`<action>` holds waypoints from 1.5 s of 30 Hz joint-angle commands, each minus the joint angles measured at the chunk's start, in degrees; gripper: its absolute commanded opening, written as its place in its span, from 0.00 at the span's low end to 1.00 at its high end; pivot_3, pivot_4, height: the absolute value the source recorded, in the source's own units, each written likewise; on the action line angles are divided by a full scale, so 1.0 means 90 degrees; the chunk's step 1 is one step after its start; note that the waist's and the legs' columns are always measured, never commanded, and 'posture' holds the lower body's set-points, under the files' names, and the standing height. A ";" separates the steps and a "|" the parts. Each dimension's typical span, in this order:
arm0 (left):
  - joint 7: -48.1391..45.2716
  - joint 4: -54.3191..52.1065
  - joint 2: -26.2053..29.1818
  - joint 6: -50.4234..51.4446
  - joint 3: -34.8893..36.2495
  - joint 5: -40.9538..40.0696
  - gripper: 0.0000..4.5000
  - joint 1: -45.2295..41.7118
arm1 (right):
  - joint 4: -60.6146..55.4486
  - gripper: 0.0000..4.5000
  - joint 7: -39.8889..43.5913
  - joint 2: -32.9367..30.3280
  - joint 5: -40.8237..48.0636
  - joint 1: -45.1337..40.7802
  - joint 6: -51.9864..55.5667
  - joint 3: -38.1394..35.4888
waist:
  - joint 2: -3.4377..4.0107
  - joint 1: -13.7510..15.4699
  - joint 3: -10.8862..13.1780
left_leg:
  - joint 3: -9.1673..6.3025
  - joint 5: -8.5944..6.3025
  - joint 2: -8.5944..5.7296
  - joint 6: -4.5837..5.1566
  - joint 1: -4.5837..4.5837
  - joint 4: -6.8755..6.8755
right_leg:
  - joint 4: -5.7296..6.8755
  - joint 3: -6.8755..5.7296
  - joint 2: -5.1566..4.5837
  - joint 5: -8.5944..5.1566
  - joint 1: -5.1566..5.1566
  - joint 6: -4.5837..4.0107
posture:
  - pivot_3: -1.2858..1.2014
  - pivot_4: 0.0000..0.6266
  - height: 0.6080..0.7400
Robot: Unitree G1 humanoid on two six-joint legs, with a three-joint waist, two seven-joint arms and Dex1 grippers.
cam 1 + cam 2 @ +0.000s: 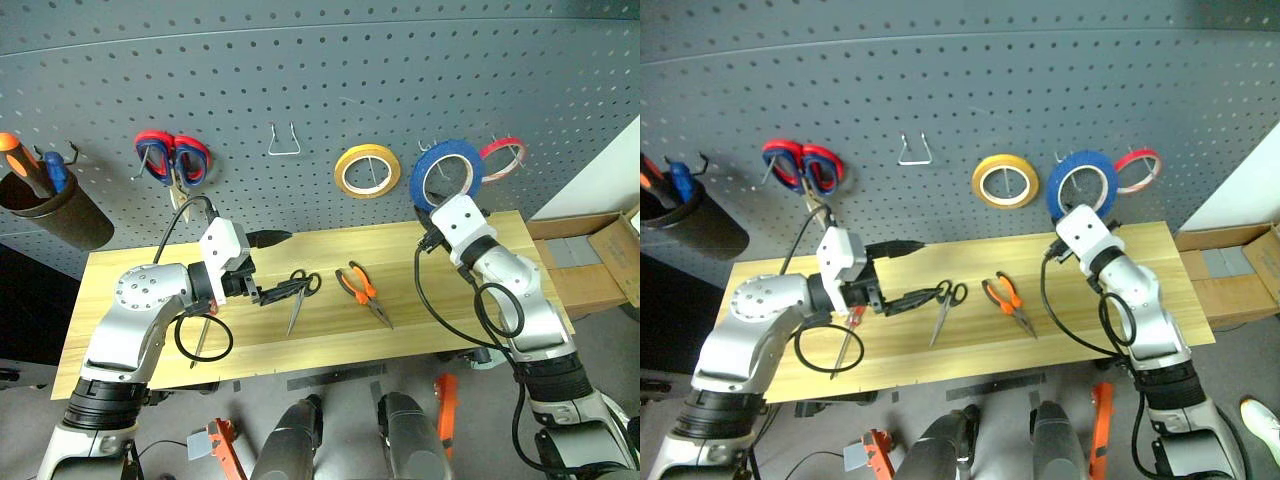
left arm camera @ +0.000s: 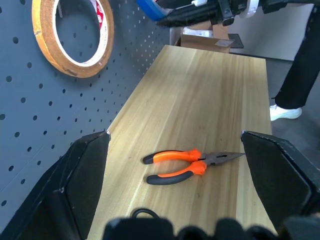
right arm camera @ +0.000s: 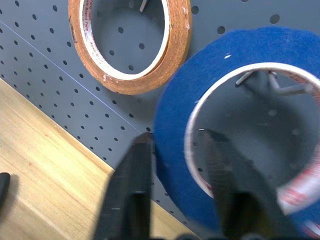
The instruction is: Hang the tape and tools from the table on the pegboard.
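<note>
From the head views, the blue tape (image 1: 448, 173) is sitting against the pegboard (image 1: 320, 90) at a hook, between the yellow tape roll (image 1: 367, 171) and the thin red tape roll (image 1: 503, 158). The right gripper (image 1: 447, 200) is reaching up to its lower rim. On the bench (image 1: 320, 320), the black-handled scissors (image 1: 299, 293) and the orange-and-black pliers (image 1: 363, 291) are lying near each other at the middle, and the red-handled screwdriver (image 1: 850, 340) is resting beneath the left arm. The left gripper (image 1: 265, 265) is hovering over the bench beside the scissors with its fingers spread wide and nothing between them. The red-and-blue-handled scissors (image 1: 173, 160) are hanging on the pegboard further left.

In the left wrist view, the two black fingers are standing far apart, framing the pliers (image 2: 190, 162) lying flat on the wood well ahead of them. The yellow roll (image 2: 75, 37) is hanging on the panel alongside.

In the right wrist view, the right gripper (image 3: 175, 145) is straddling the blue tape's (image 3: 172, 130) band, one finger (image 3: 132, 170) outside the ring and the other inside it. Whether the fingers are pressing on the band or standing slightly off it, I cannot tell. A metal hook (image 3: 280, 87) is showing inside the ring's opening.
</note>
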 commanded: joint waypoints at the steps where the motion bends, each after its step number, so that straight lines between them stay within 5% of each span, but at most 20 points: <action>1: 0.0187 -0.0119 -0.0025 -0.0131 0.0187 0.0040 1.00 0.0022 | -0.0114 0.65 -0.0054 0.0005 0.0099 -0.0015 -0.0183 -0.0177 | 0.0000 0.0001 0.0000 | 0.0000 0.0000 0.0000 0.0000 0.0000 0.0001 | 0.0002 0.0000 0.0000 0.0000 0.0000 0.0000 | 0.46 0.49 1.00; 6: 0.0255 -0.0040 0.0129 -0.0085 0.0347 0.0023 1.00 0.0140 | -0.1031 0.99 0.0129 -0.0062 0.0103 0.0679 0.0761 -0.0176 | 0.0000 0.0010 0.0000 | -0.0003 0.0000 0.0000 0.0000 0.0000 0.0002 | 0.0009 0.0003 0.0000 0.0000 -0.0001 0.0000 | 0.46 0.50 1.00; 14: -0.0486 0.0628 0.1062 -0.0580 0.0591 0.0313 1.00 0.0751 | -0.3458 0.99 0.0255 0.0624 0.0605 0.1432 0.4469 0.0527 | 0.0005 -0.0068 0.0003 | 0.0003 -0.0001 0.0007 -0.0002 0.0004 0.0006 | 0.0023 0.0011 0.0000 0.0005 -0.0010 -0.0010 | 0.46 0.52 1.00; 21: -0.1032 0.1136 0.1417 -0.0944 0.0438 0.0479 1.00 0.0766 | -0.2794 0.99 0.0102 0.1469 0.0895 0.0639 0.6028 0.1392 | 0.0007 -0.0053 0.0005 | -0.0001 0.0002 0.0017 -0.0007 0.0008 0.0005 | 0.0028 0.0000 0.0002 0.0013 -0.0011 -0.0023 | 0.45 0.53 1.00; 36: -0.1348 0.1736 0.1689 -0.1301 0.0531 0.0715 1.00 0.0708 | 0.0735 0.99 -0.0612 0.2531 0.0438 -0.0567 0.4011 0.2093 | 0.0005 -0.0151 0.0011 | 0.0003 0.0000 0.0017 -0.0009 0.0005 -0.0003 | 0.0026 -0.0001 0.0001 0.0014 -0.0025 -0.0022 | 0.47 0.54 1.00; 45: -0.1348 0.1586 0.1671 -0.1249 0.0539 0.0672 1.00 0.0801 | 0.1815 0.99 -0.0727 0.2638 0.0562 -0.0732 0.3764 0.1478 | 0.0006 -0.0149 0.0011 | 0.0005 0.0000 0.0017 -0.0009 0.0005 -0.0002 | 0.0029 0.0001 0.0002 0.0014 -0.0026 -0.0022 | 0.47 0.54 1.00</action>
